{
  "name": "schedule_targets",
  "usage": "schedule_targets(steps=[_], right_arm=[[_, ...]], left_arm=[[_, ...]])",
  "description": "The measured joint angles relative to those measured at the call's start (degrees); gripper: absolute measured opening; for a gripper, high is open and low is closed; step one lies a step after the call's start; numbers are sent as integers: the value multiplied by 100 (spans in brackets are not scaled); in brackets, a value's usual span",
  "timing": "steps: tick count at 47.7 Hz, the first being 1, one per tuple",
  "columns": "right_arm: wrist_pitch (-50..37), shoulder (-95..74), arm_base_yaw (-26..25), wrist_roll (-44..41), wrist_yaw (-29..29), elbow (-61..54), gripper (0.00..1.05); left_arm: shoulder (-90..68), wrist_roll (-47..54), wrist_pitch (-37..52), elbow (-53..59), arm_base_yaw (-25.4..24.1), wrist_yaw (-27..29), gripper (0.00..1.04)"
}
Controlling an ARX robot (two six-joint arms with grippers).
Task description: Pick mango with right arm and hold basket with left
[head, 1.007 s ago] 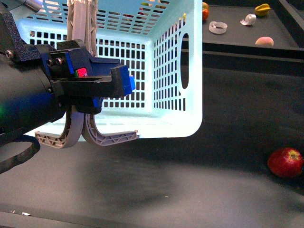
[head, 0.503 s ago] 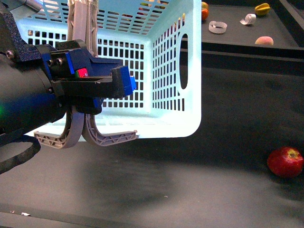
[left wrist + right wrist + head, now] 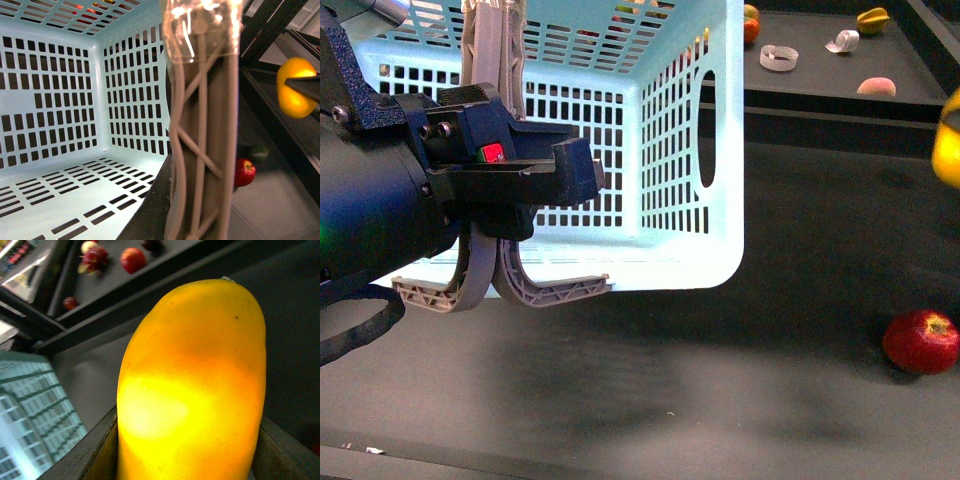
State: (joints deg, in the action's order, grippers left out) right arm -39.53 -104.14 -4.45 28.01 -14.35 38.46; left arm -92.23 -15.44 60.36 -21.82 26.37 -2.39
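Observation:
The light turquoise basket [image 3: 680, 150] hangs tilted above the dark table, its open inside showing in the left wrist view [image 3: 55, 125]. My left gripper [image 3: 492, 40] is shut on the basket at its near rim, the two ribbed fingers [image 3: 202, 125] pressed together. The grey gripper fingers [image 3: 535, 292] dangle below the black arm. The yellow-orange mango [image 3: 192, 385] fills the right wrist view, with my right gripper [image 3: 190, 452] shut on it, a dark jaw on each side. The mango is in the air at the front view's right edge [image 3: 948, 140], right of the basket [image 3: 295, 92].
A red apple [image 3: 920, 342] lies on the table at the near right, also visible in the left wrist view as the apple [image 3: 244, 172]. A raised shelf [image 3: 840, 115] at the back holds a starfruit [image 3: 872, 18], a peach [image 3: 876, 87] and a tape roll [image 3: 779, 57].
The mango has come into the front view at the right edge, lifted off the table. The basket and left arm have stayed almost still.

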Motion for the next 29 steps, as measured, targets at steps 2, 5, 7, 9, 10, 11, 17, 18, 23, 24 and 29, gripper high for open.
schedule_targets(steps=[2, 5, 7, 9, 10, 11, 17, 18, 23, 24, 29], right_arm=[[48, 254, 254, 42, -2, -15, 61], [81, 448, 511, 74, -28, -20, 61], [98, 553, 708, 92, -35, -20, 61], [118, 627, 909, 109, -15, -15, 61], [127, 658, 1043, 120, 0, -11, 61], [131, 667, 1110, 129, 28, -9, 61], [258, 660, 1869, 186, 221, 94, 61], [275, 649, 1980, 184, 275, 125, 61], [334, 581, 2503, 192, 466, 400, 60], [350, 560, 2581, 192, 509, 461, 60], [431, 380, 2933, 205, 627, 774, 60]], left_arm=[[0, 0, 0, 0, 0, -7, 6], [0, 0, 0, 0, 0, -9, 6], [0, 0, 0, 0, 0, -9, 6], [0, 0, 0, 0, 0, -11, 6], [0, 0, 0, 0, 0, -11, 6], [0, 0, 0, 0, 0, -9, 6], [0, 0, 0, 0, 0, -4, 6], [0, 0, 0, 0, 0, -2, 6], [0, 0, 0, 0, 0, -2, 6], [0, 0, 0, 0, 0, -2, 6], [0, 0, 0, 0, 0, -7, 6]])
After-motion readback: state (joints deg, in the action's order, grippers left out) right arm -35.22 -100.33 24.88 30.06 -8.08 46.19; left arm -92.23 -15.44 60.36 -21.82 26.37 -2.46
